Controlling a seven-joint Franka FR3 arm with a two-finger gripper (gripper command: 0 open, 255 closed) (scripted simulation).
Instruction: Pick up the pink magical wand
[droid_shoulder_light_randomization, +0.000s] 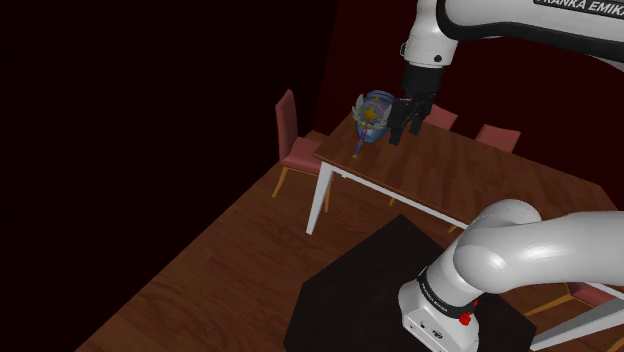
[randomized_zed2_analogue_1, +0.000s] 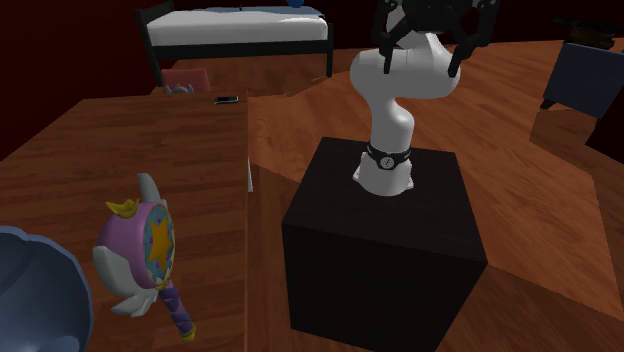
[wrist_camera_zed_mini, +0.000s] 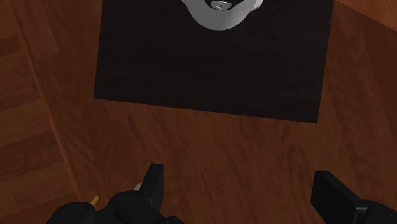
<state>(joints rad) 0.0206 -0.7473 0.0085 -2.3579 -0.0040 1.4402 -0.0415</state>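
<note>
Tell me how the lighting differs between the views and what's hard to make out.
Shoulder view: dim, its left side nearly black; the wand looks murky beside the gripper. Second exterior view: brighter, the wand's pink, yellow and white read clearly. Wrist view: evenly lit wood, but the stand is flat black and the open fingers show little detail.

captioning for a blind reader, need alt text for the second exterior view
A pink wand with a yellow star and white wings rests on a wooden table. Beyond it, a white arm stands on a black box.
</note>
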